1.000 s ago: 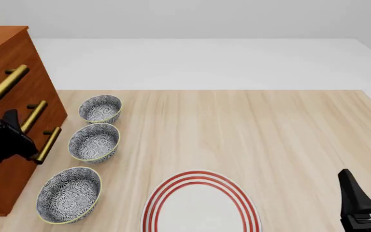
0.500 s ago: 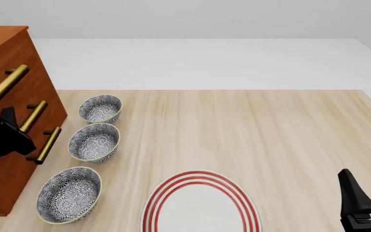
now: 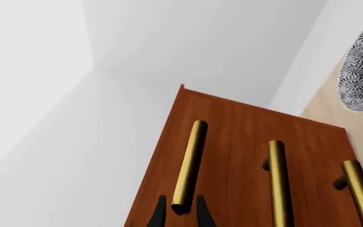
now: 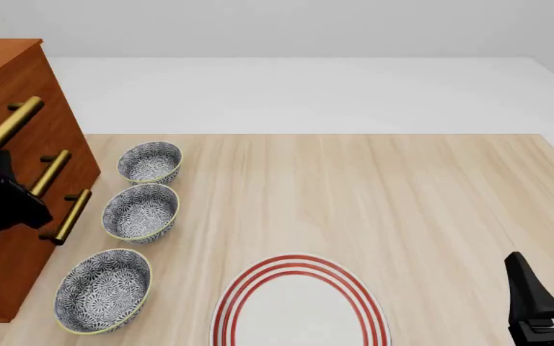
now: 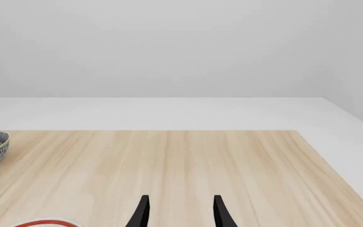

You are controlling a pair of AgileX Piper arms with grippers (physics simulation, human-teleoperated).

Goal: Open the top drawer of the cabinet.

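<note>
The left gripper [image 3: 178, 213] straddles the near end of the top drawer's handle [image 3: 189, 165], fingers parted on either side. The cabinet [image 4: 22, 130] lies just ahead. The right gripper [image 5: 179, 213] hangs unclenched, empty.

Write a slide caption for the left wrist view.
Left gripper fingertips straddle the top drawer's brass bar handle on the reddish-brown wooden cabinet.

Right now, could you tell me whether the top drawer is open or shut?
Shut: the top drawer sits flush with the cabinet front, and the left hand straddles its handle's end.
</note>
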